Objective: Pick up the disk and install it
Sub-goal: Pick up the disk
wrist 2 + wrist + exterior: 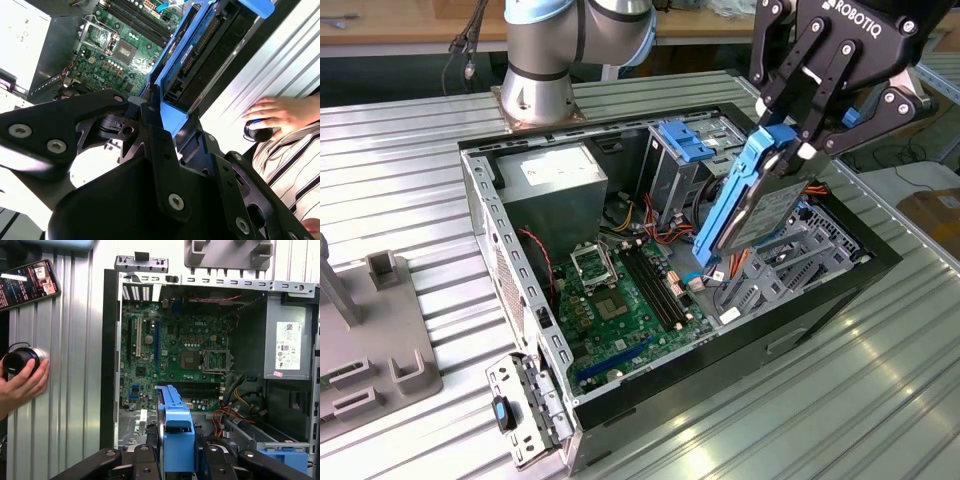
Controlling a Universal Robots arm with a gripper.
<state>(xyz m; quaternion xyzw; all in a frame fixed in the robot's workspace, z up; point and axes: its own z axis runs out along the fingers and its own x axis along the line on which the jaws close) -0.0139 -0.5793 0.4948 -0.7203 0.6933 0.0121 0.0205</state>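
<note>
The disk [752, 198], a silver-grey drive in bright blue rails, hangs tilted on edge above the drive-bay side of the open computer case [516, 290]. My gripper [788, 138] is shut on its upper end, black fingers pressing the blue rail from both sides. In the second wrist view the disk [196, 52] slants away from the gripper [152, 106] toward the motherboard. The first wrist view shows the blue rail of the disk [177, 432] end-on between the fingers of the gripper [177, 456], over the case's interior.
An upright grey cage with a blue latch [684, 141] stands just beside the disk. Motherboard [620, 290], power supply [555, 180] and cables lie inside the case. A person's hand [22, 385] rests on a black knob by a phone [27, 282]. A grey fixture [370, 340] sits at the exterior view's left.
</note>
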